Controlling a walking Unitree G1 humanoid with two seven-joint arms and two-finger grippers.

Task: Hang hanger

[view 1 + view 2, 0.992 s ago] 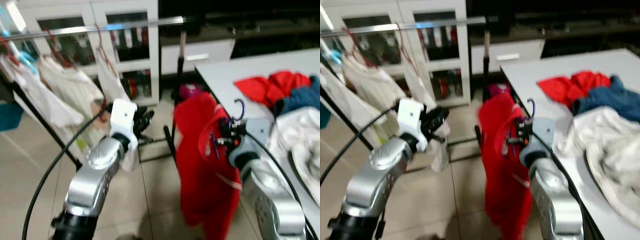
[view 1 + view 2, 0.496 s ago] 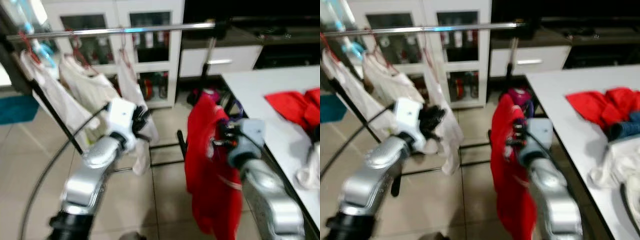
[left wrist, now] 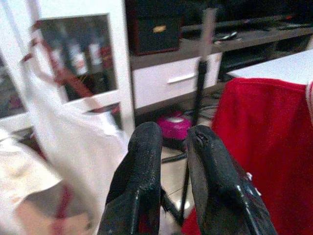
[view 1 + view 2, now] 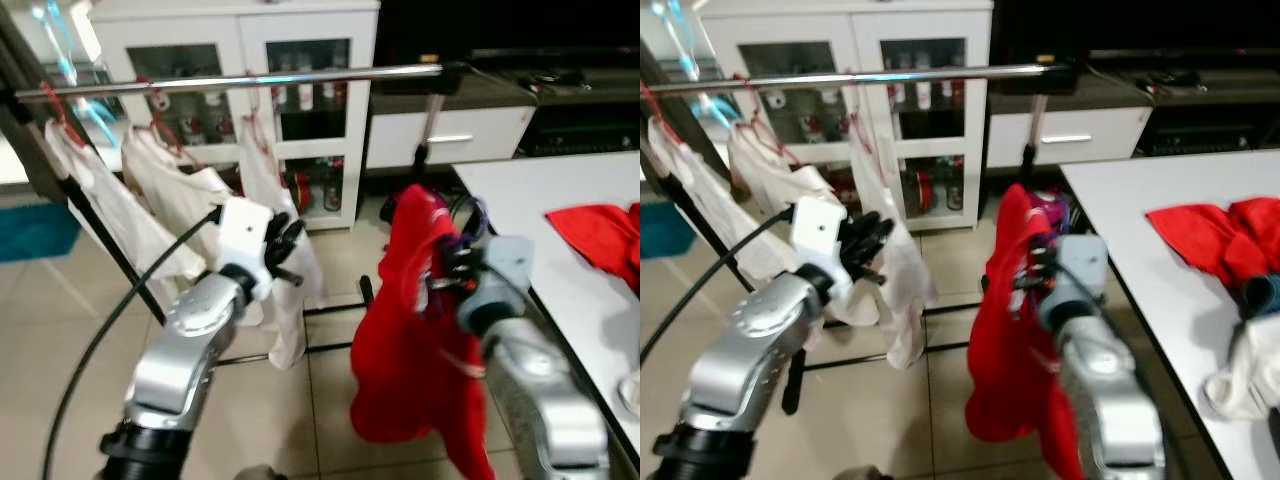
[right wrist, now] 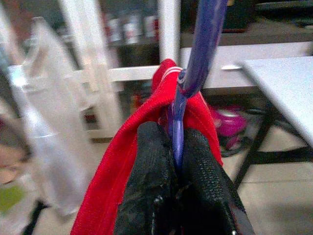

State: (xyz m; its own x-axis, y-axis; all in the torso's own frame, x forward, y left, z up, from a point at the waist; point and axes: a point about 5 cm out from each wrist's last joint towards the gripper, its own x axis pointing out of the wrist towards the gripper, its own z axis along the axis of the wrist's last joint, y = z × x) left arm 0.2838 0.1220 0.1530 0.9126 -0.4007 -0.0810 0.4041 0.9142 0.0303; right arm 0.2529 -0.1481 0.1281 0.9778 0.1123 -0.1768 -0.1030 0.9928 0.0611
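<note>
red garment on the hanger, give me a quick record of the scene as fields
held item: red garment on a purple hanger
holder: right gripper, fingers shut on the hanger's neck
left gripper: raised between rack and red garment, fingers close together, holding nothing
target: silver rail of the clothes rack, hanger not yet on it
already on rail: white garments on red hangers
free rail: the stretch right of the white garments
table: white table at the robot's right with a red cloth
behind rack: white glass-door cabinet

Rail [image 4: 250, 79] ahead with hung clothes [image 4: 180, 200]; table [image 4: 560, 220] at right.
</note>
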